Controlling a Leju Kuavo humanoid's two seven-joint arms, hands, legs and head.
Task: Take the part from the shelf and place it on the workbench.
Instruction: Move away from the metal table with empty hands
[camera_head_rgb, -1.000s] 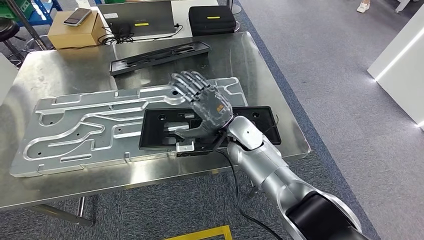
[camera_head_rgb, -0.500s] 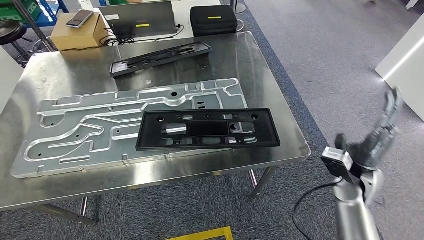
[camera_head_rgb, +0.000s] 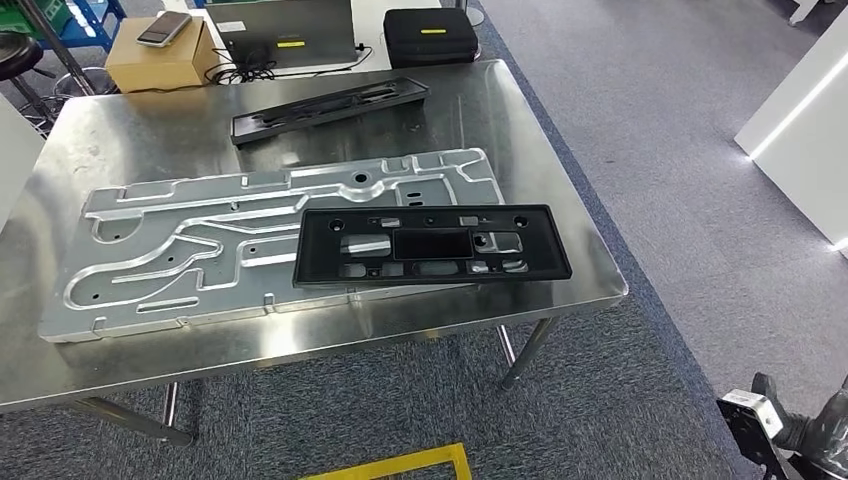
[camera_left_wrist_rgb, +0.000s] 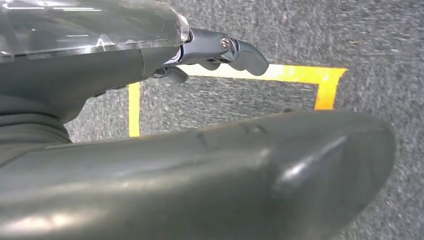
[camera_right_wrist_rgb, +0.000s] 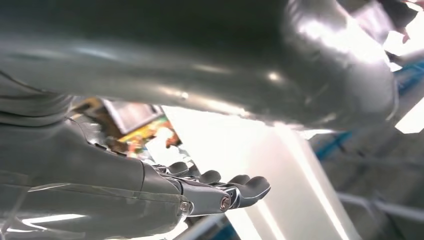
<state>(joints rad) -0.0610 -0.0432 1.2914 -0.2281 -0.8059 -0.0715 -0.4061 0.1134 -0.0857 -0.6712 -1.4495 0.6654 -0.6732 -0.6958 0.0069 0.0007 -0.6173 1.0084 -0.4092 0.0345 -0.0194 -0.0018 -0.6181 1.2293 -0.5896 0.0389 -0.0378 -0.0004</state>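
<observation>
Now your black part (camera_head_rgb: 432, 246) lies flat on the steel workbench (camera_head_rgb: 480, 110), near its front right edge, overlapping the big machined aluminium plate (camera_head_rgb: 200, 245). Second black part (camera_head_rgb: 330, 104) further back. Right hand (camera_right_wrist_rgb: 150, 195): empty, fingers (camera_right_wrist_rgb: 250, 186) extended and slightly apart. Left hand (camera_left_wrist_rgb: 150, 55): above carpet and yellow floor tape (camera_left_wrist_rgb: 320, 80); empty, fingers extended.
</observation>
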